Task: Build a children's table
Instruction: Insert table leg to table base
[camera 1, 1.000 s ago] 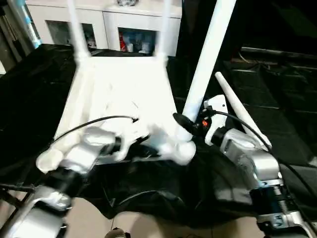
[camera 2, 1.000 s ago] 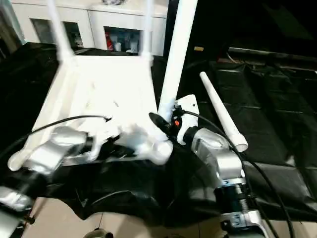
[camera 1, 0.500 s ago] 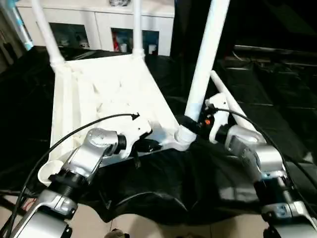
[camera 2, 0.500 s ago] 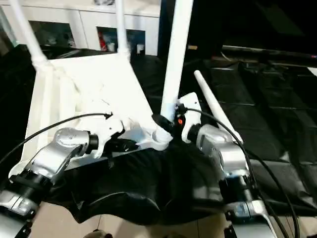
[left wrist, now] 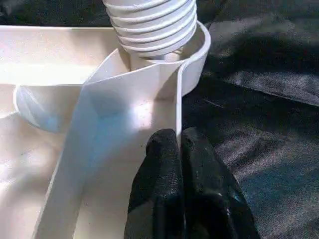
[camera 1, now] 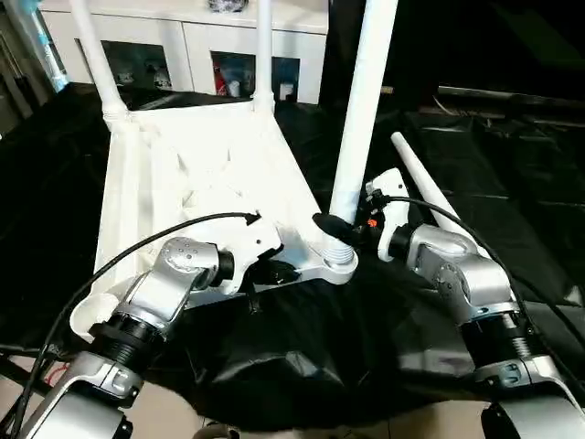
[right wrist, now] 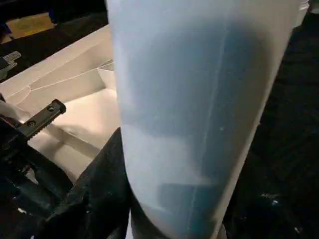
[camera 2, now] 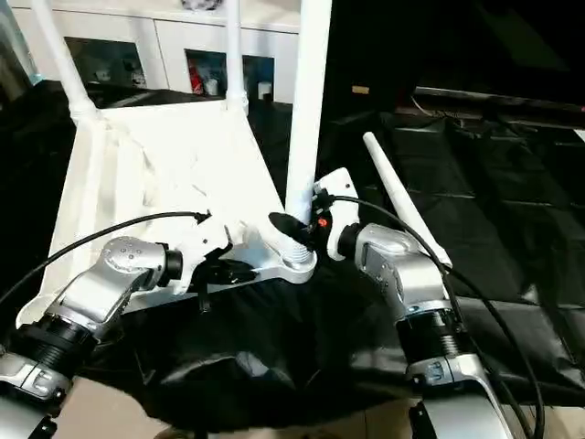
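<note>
Upturned tabletop [camera 1: 196,183] on black-draped bench [camera 1: 512,183], two legs upright at 12 o'clock, third leg [camera 1: 361,110] at its near-right socket, clenched in right end effector [camera 1: 334,224], left end effector [left wrist: 180,144] pinching tabletop rim, spare leg [camera 1: 430,197] lying at 3 o'clock.

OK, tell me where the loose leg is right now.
The loose leg lies on the black cloth on the robot's right in the eye views, just beyond the right hand, which grips the upright leg at the tabletop corner.

Readable text: none, anywhere in these views.
White ribbed plastic tabletop [camera 1: 196,174]: no label or number.
White tubular legs [camera 1: 361,110]: no markings.
</note>
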Available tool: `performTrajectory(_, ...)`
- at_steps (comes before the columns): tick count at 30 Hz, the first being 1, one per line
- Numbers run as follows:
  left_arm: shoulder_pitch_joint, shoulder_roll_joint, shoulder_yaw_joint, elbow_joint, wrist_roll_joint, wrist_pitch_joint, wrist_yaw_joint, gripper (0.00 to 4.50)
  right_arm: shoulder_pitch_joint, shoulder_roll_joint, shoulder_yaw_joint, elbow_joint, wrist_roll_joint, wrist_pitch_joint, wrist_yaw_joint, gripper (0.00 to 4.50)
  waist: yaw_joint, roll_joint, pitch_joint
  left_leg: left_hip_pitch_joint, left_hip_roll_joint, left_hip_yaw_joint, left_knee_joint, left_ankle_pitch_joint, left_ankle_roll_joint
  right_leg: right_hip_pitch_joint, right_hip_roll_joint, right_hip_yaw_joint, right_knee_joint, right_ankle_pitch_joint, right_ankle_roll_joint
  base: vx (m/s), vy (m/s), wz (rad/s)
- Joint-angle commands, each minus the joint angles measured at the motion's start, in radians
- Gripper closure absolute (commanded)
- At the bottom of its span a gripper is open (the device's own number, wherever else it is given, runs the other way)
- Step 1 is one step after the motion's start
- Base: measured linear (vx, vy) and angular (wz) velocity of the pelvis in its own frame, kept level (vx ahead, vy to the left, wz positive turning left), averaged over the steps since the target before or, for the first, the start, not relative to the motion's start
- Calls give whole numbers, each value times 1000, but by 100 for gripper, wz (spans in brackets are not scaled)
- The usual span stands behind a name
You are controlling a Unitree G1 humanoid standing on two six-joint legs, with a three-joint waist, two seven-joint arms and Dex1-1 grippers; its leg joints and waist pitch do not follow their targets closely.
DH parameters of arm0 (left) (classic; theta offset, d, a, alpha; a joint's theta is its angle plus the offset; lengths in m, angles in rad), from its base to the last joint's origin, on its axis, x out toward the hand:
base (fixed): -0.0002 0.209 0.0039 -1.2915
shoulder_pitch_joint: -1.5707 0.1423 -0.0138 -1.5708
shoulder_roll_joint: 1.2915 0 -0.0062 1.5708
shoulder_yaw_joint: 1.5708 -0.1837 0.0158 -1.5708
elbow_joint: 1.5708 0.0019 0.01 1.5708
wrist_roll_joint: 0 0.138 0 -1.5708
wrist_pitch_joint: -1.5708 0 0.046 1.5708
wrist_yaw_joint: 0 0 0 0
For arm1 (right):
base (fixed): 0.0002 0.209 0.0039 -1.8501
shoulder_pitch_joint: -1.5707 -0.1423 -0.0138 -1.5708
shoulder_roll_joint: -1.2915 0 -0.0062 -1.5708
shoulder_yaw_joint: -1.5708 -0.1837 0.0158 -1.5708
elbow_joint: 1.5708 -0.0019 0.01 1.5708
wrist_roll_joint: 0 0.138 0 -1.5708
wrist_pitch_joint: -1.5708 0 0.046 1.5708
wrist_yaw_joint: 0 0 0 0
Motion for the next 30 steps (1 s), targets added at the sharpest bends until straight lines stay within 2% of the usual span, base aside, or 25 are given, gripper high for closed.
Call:
performTrajectory(1, -5, -6, -11, 2, -4, -9, -15, 450, 8, -16, 30, 30, -18, 35, 14, 259, 1, -5, -69, 22, 28, -19, -72, -274, -27, 34, -75, 42, -89, -349, -154, 0, 0, 0)
performTrajectory(3, -5, -6, -12, 3, -2, -8, -15, 450, 10, -19, 26, 24, -17, 40, 20, 259, 1, -6, -68, 21, 28, -20, -72, -276, -28, 33, -76, 42, -89, -350, -153, 0, 0, 0)
performTrajectory(4, -5, -5, -12, 3, -2, -8, -16, 450, 11, -20, 26, 23, -17, 41, 20, 259, 2, -1, -68, 22, 28, -21, -72, -279, -30, 33, -76, 42, -89, -352, -153, 0, 0, 0)
performTrajectory(6, -5, -4, -12, 2, 0, -9, -19, 450, 20, -26, 21, 4, -15, 52, 26, 259, 2, -5, -69, 22, 28, -21, -72, -282, -30, 34, -75, 42, -90, -356, -151, 0, 0, 0)
performTrajectory(7, -5, -3, -12, 2, 0, -10, -21, 450, 23, -27, 20, -3, -15, 57, 27, 259, 2, 0, -69, 23, 28, -20, -73, -285, -32, 33, -75, 43, -91, -352, -152, 0, 0, 0)
performTrajectory(9, -7, -6, -10, 3, 1, -11, -23, 450, 26, -30, 20, -9, -12, 61, 29, 259, 5, -2, -70, 22, 29, -21, -73, -281, -32, 34, -74, 42, -88, -335, -156, 0, 0, 0)
performTrajectory(10, -8, -6, -10, 3, 2, -11, -24, 450, 27, -31, 20, -10, -11, 62, 29, 259, 5, 2, -70, 22, 28, -21, -72, -281, -33, 34, -75, 42, -88, -332, -158, 0, 0, 0)
performTrajectory(30, -21, -10, -2, 20, 10, -26, -27, 450, 31, -43, -19, -88, 22, 98, 22, 259, 7, -3, -68, 22, 29, -21, -75, -286, -33, 34, -76, 42, -91, -344, -154, 0, 0, 0)
